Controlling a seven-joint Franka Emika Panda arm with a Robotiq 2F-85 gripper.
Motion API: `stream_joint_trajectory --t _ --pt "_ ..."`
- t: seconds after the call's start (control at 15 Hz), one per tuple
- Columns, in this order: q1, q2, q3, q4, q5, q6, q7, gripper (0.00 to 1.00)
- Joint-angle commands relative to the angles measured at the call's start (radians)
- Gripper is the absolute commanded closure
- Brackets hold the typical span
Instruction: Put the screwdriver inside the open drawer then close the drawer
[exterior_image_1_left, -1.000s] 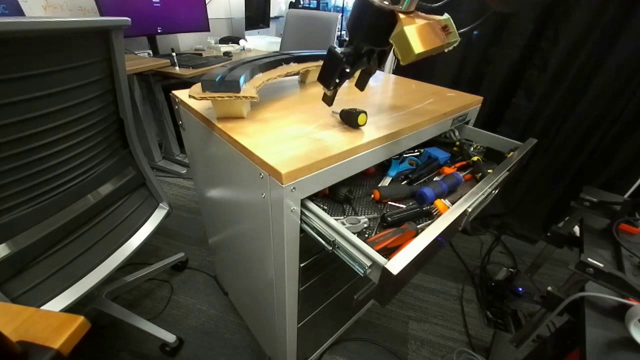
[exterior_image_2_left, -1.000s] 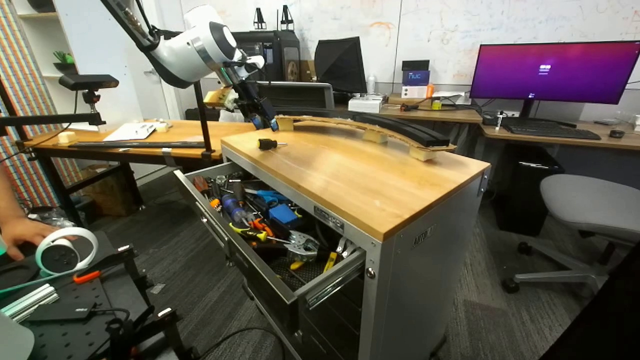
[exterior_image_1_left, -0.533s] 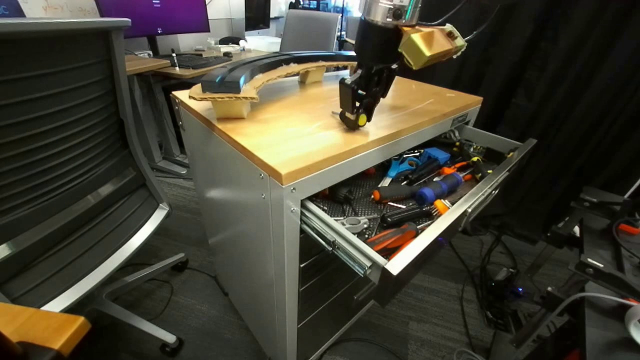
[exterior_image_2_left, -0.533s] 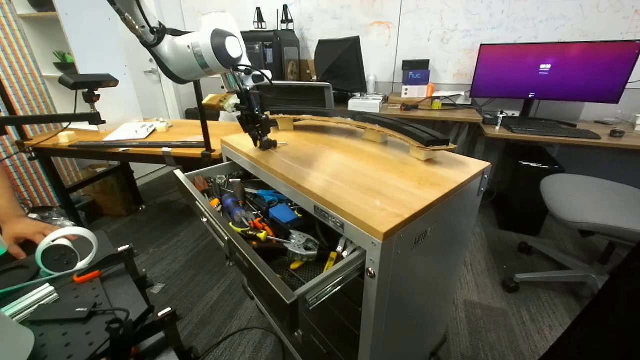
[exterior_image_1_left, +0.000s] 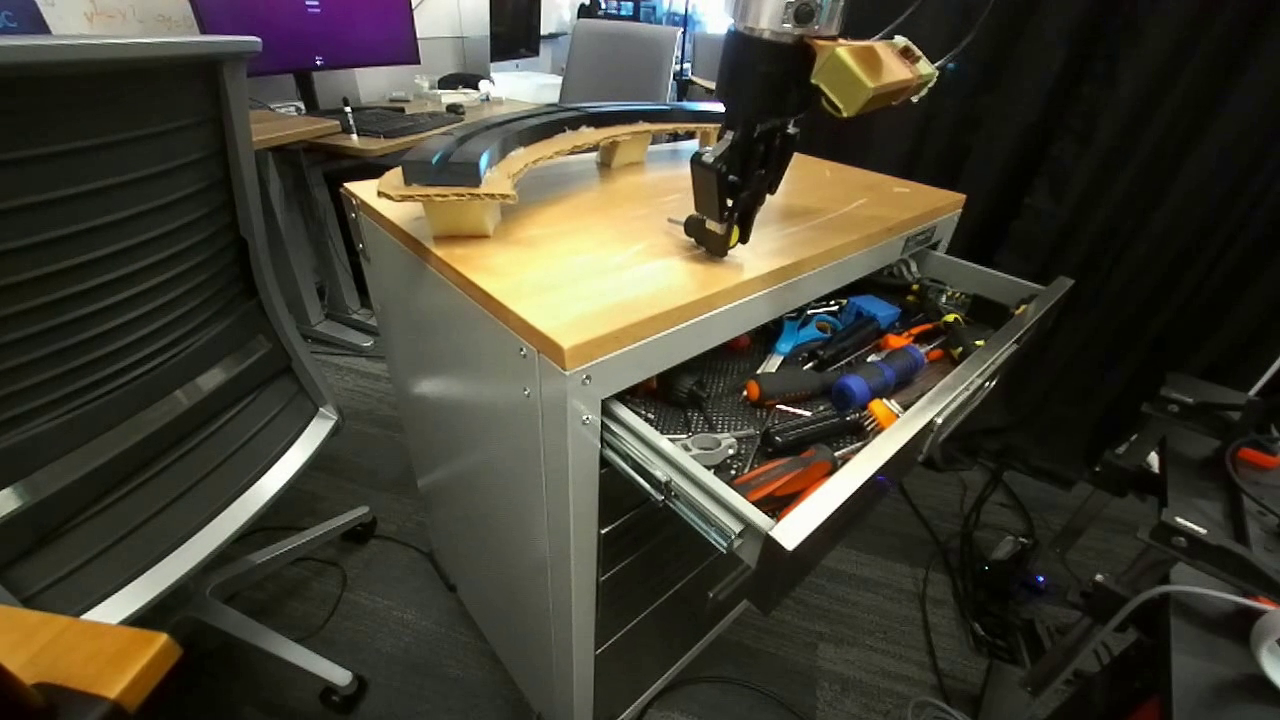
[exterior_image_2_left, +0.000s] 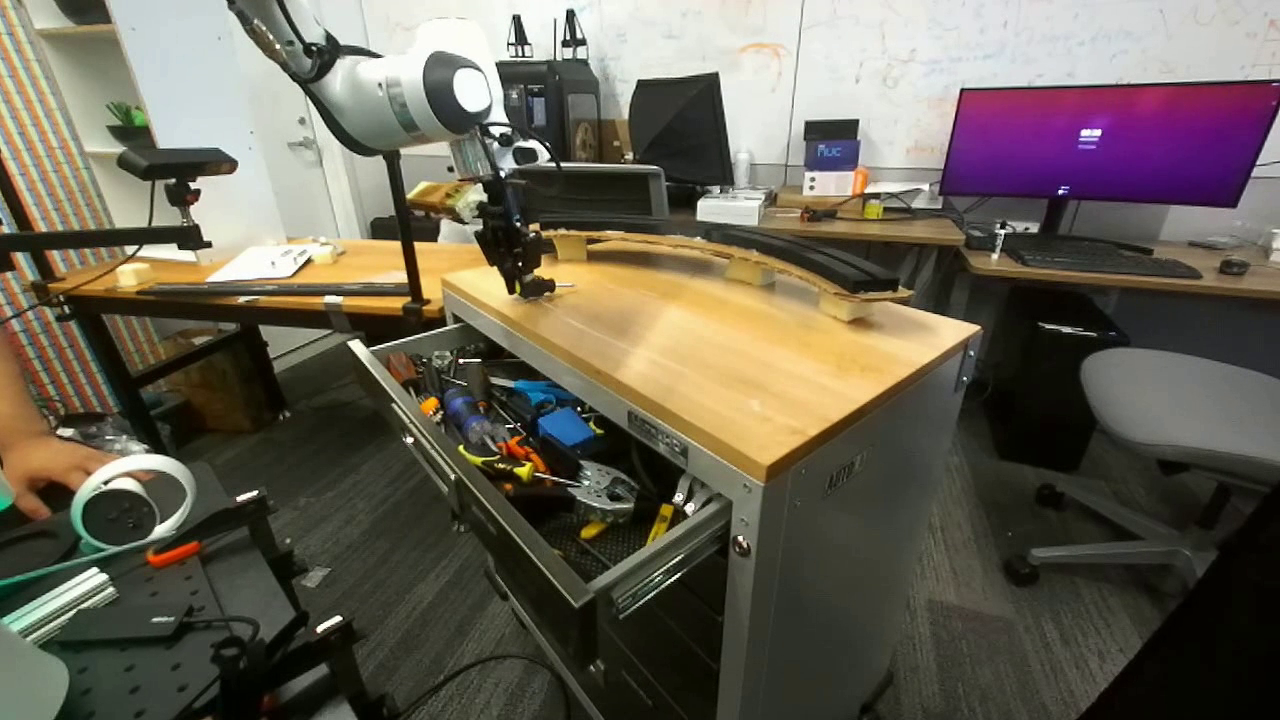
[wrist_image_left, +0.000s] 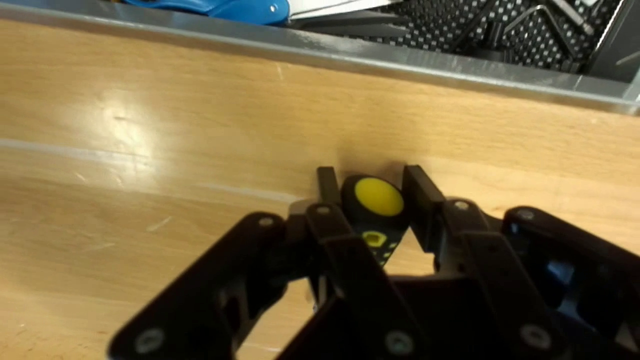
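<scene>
Gripper (wrist_image_left: 371, 192): And it's got it! A second ago the fingers (wrist_image_left: 422, 205) hung apart above the table (exterior_image_1_left: 590, 280); now they're down, pinching the handle from both sides.
Screwdriver (wrist_image_left: 378, 196): Caught between those fingers, low at the tabletop, just in from its drawer-side edge. Stubby and rounded, black with yellow marks; the round yellow end faces that edge, the thin metal shaft pokes the opposite way. Whether it's off the wood yet, I can't tell.
Drawer (exterior_image_1_left: 860, 467): Pulled out beyond that same edge, and here's what counts: with the grasp apparently made, I'd call lift and carry next, the push shut last. Thin metal lip, dark front, dotted black mat (wrist_image_left: 435, 20) inside.
Tools (exterior_image_1_left: 875, 378): What a jumble! Blue scissors (wrist_image_left: 250, 10), chunky grips in blue and orange.
Table: Glossy wood grain, pale scratches, square corners.
Cardboard (exterior_image_1_left: 503, 180): Ragged cut, curving along the table's back edge under a dark strip (exterior_image_2_left: 810, 258), propped on foam-looking blocks (exterior_image_1_left: 463, 217), one near a back corner.
Cabinet (exterior_image_1_left: 480, 440): Flat grey metal, soft sheen.
</scene>
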Motion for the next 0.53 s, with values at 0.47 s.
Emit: stream_joint_trajectory --t 0.47 --pt "-0.009 -0.247 0.093 -0.224 0.148 -0.113 -0.385 0.81"
